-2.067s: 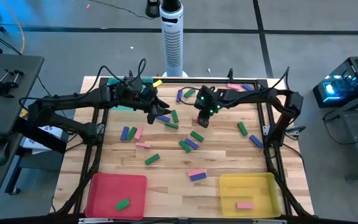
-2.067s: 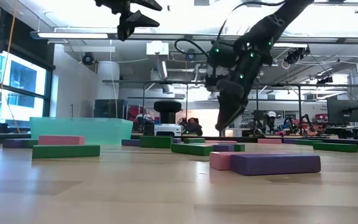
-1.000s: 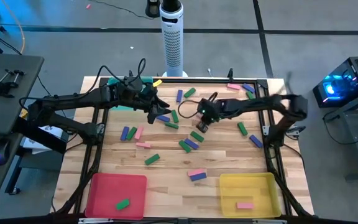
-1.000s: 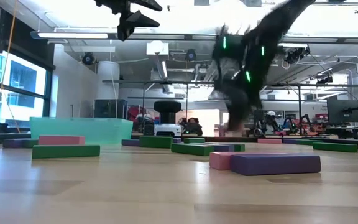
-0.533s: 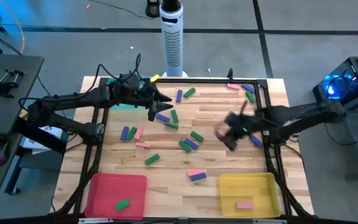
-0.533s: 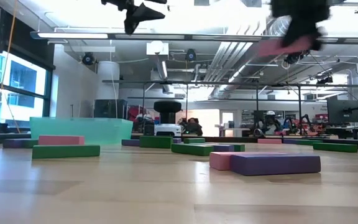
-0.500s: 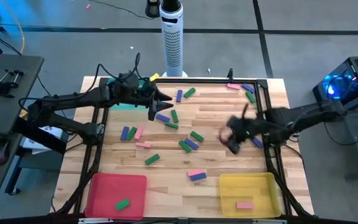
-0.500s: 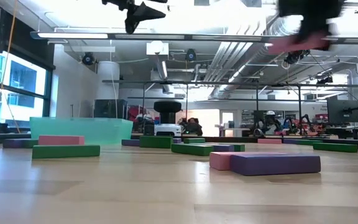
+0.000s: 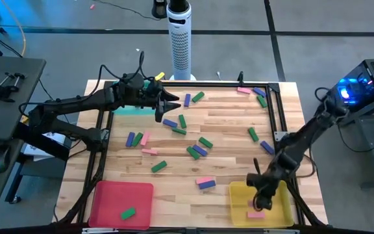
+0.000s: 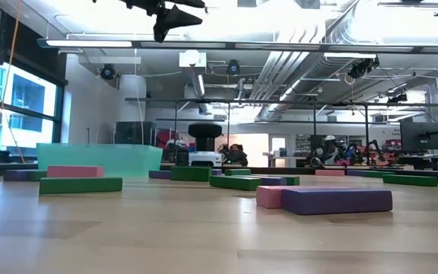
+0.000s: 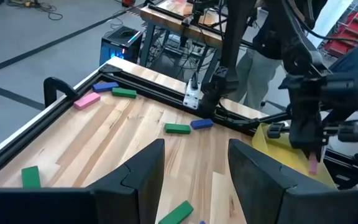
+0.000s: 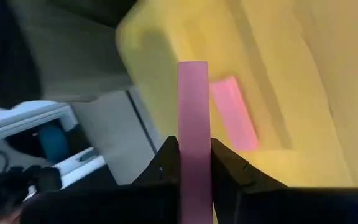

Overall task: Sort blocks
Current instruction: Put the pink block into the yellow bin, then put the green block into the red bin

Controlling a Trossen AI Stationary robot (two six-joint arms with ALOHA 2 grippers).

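My right gripper (image 9: 263, 199) hangs over the yellow tray (image 9: 279, 195) at the table's near right, shut on a pink block (image 12: 193, 99). Another pink block (image 9: 256, 214) lies flat in that tray. My left gripper (image 9: 167, 103) stands open and high at the far left, over the teal tray (image 9: 130, 111), with nothing between its fingers (image 11: 143, 174). Several blue, green and pink blocks lie flat across the middle of the table, among them a pink and blue pair (image 9: 205, 182). A green block (image 9: 128, 212) lies in the red tray (image 9: 112, 195). My right gripper pinches the pink block between its two fingers, on the two long sides near its rear end (image 12: 193, 138). The fingers slant down from above and lie along the block. The free end (image 11: 313, 164) sticks out beyond the fingertips, clear above the yellow tray.
A black frame (image 9: 274, 117) runs along the table's left, far and right sides. A white tower fan (image 9: 181, 39) stands behind the far edge. Bare wood (image 9: 180, 201) lies between the red and yellow trays.
My right gripper has swung fast from the table's middle toward the near right, rising and turning, and has carried the pink block clear of the table to above the yellow tray. My left gripper has stayed open and has tipped and rolled a little in place.
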